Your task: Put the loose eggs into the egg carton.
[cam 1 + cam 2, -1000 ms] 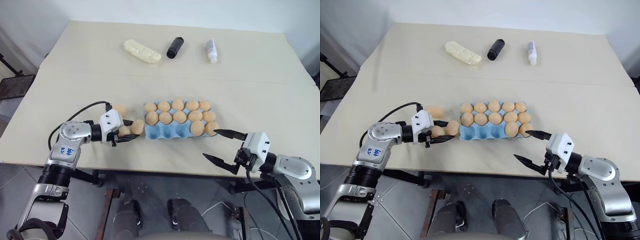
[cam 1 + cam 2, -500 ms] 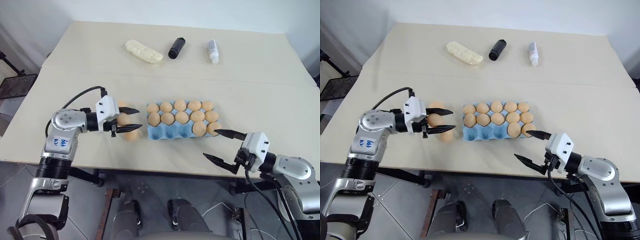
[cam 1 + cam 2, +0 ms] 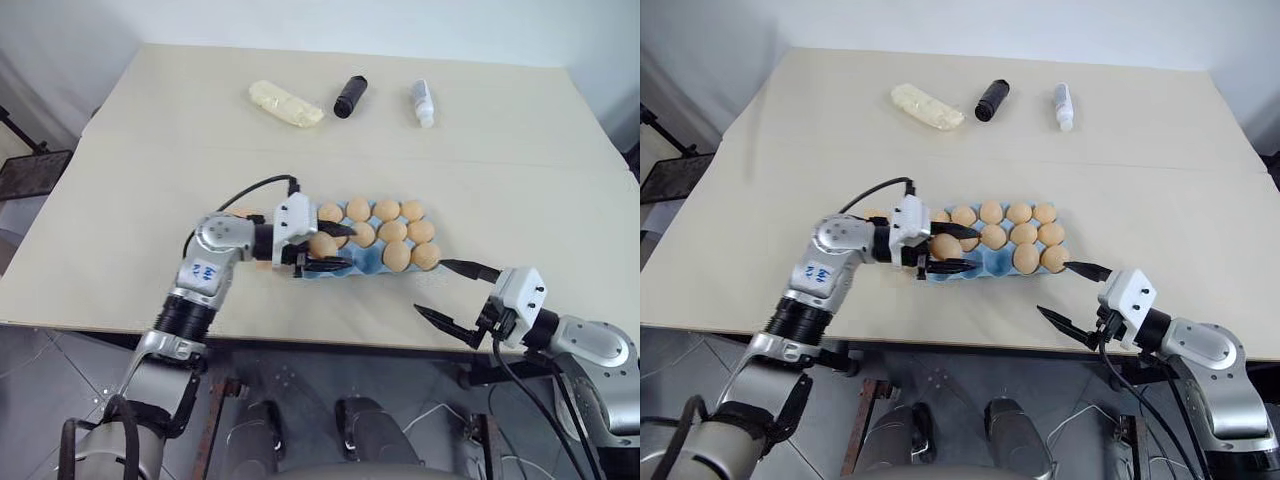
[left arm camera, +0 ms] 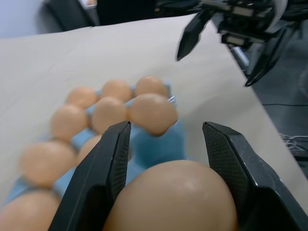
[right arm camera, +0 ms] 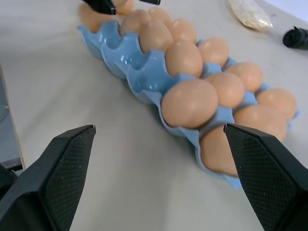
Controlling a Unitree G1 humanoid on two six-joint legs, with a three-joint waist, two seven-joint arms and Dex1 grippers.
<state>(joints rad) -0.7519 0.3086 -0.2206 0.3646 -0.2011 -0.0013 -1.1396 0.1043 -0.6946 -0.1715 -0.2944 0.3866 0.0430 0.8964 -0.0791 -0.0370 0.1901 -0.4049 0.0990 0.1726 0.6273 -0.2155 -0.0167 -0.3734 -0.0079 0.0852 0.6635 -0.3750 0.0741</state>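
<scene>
Left gripper (image 3: pixel 325 250) is clamped on one egg (image 3: pixel 322 245), held over the left end of the carton (image 3: pixel 372 262), near-side row. Two loose eggs sit on the table (image 3: pixel 150 180) by the left arm, mostly hidden by it. The carton's far and middle rows look full; the near row has empty cups left of two eggs at its right end. Right gripper (image 3: pixel 455 292) hangs off the carton's right corner, jaws wide apart, holding nothing, clear of the eggs. Far across the table lie a pale lump (image 3: pixel 285 103), a black cylinder (image 3: pixel 349 95) and a small white bottle (image 3: pixel 424 102), well apart from the work. Risks: a release off-centre over a cup ridge could let the egg roll onto the table or knock a middle-row neighbour; fingers coming down could nudge the light carton sideways; the arm may sweep the hidden loose eggs away.
</scene>
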